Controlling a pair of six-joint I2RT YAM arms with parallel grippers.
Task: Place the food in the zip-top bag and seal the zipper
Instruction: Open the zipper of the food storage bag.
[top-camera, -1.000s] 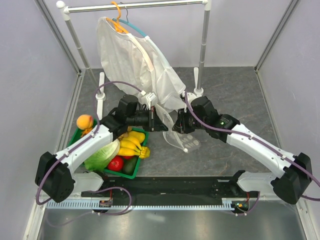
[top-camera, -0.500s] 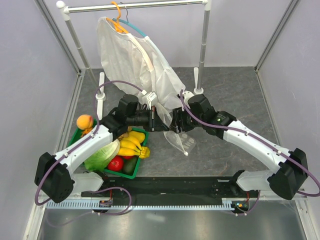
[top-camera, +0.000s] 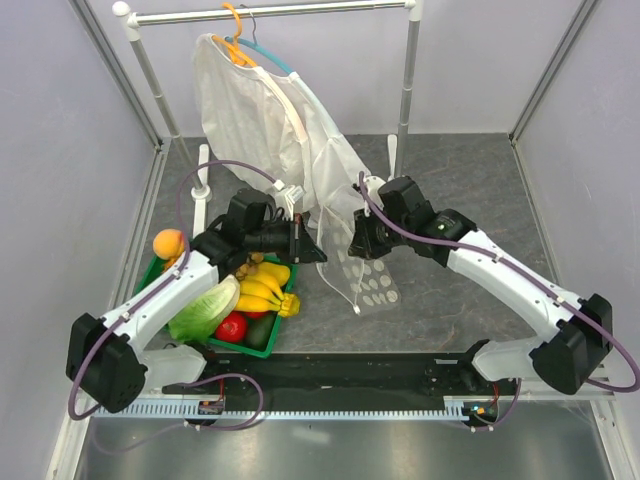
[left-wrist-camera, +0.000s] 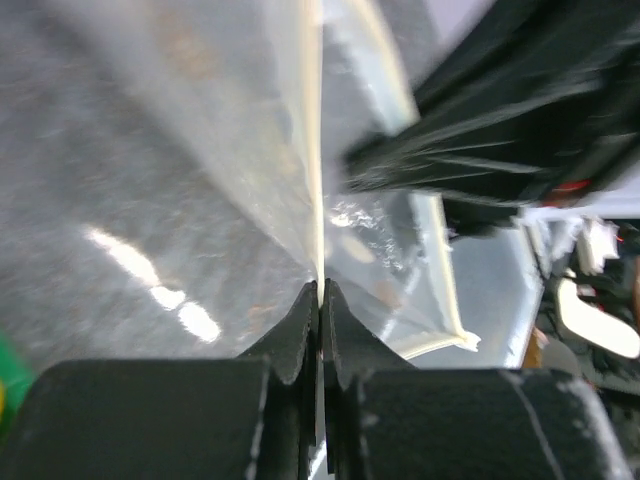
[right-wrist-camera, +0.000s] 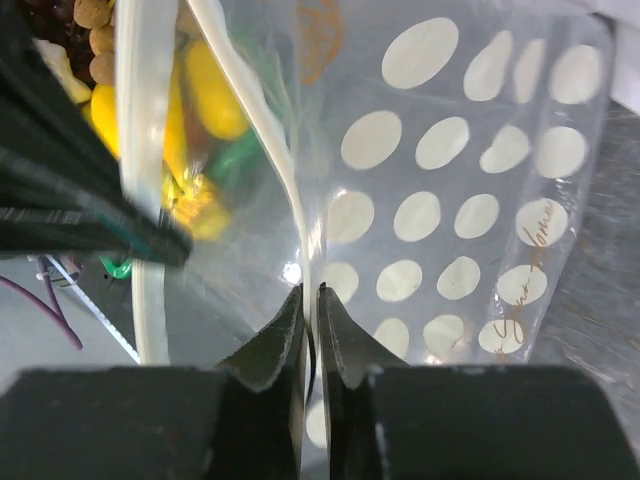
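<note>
Clear soft plastic bag printed with white round dots (top-camera: 368, 285) is held off the grey table (top-camera: 470, 180), centre of the workspace, between the two arms; whether its lower end touches the table, cannot tell. Left gripper (left-wrist-camera: 320, 292): fingers pressed together, pinching one lip of the bag's mouth edge-on. Right gripper (right-wrist-camera: 310, 297): fingers likewise pressed together, nipping the pale zipper strip (right-wrist-camera: 292, 190) of the other lip. In the right wrist view the two pale strips stand apart, so the mouth is open, not sealed. Nothing seen inside the bag; the colours showing through its film lie behind it. Food sits to the left: orange-red peach-like ball (top-camera: 169, 243) at the far left corner of the green basket (top-camera: 243, 350), well apart from the bag. Tan-brown round berries (right-wrist-camera: 95, 12) glimpsed at the top left of the right wrist view. Green lettuce head (top-camera: 205, 310) and yellow banana bunch (top-camera: 262, 285) lie in the basket. White garment (top-camera: 265, 110) hangs on its hanger behind both grippers.
</note>
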